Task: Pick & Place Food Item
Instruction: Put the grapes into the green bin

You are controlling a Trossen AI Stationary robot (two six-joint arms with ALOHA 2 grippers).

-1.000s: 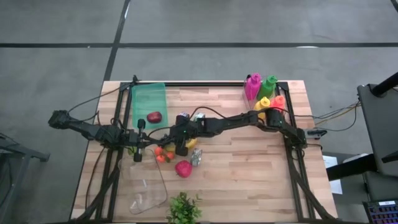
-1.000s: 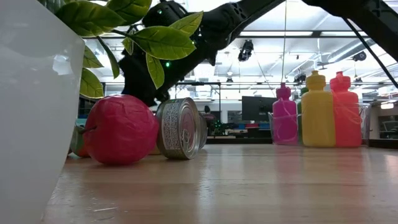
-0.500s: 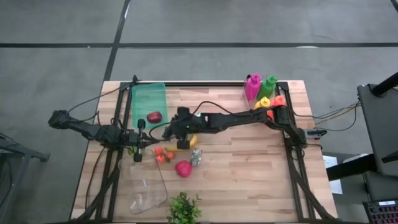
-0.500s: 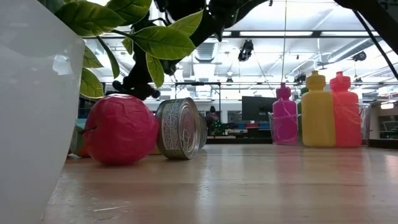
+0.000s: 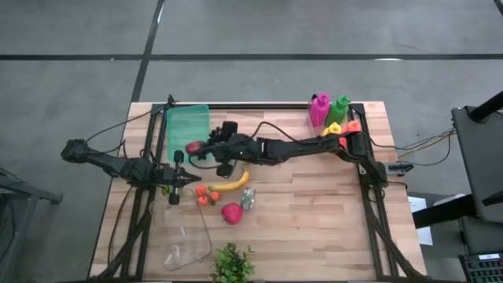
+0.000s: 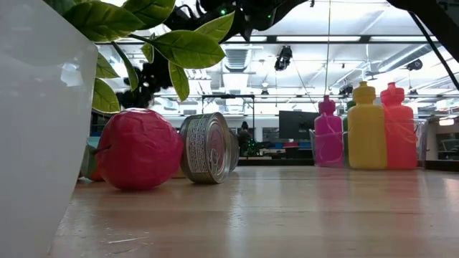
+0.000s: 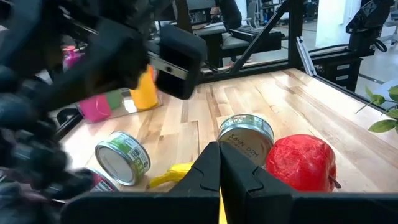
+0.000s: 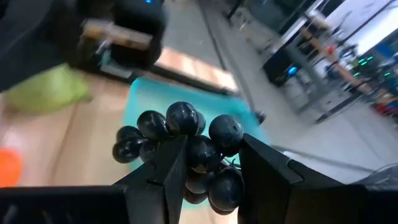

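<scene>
Bunch of dark purple plastic grapes [image 8: 186, 152] aloft beside the green rectangular tray [image 5: 187, 126].
Pinched between the right gripper [image 8: 208, 163] fingers, narrowly parted; cluster bulging past fingertips, long axis unclear. Left gripper [image 7: 219, 163] fully closed, empty.

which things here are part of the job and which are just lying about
In the job:
right claw, shut on the bunch of dark grapes
green tray

Lying about:
banana
red apple
tin can
squeeze bottles
potted plant
</scene>
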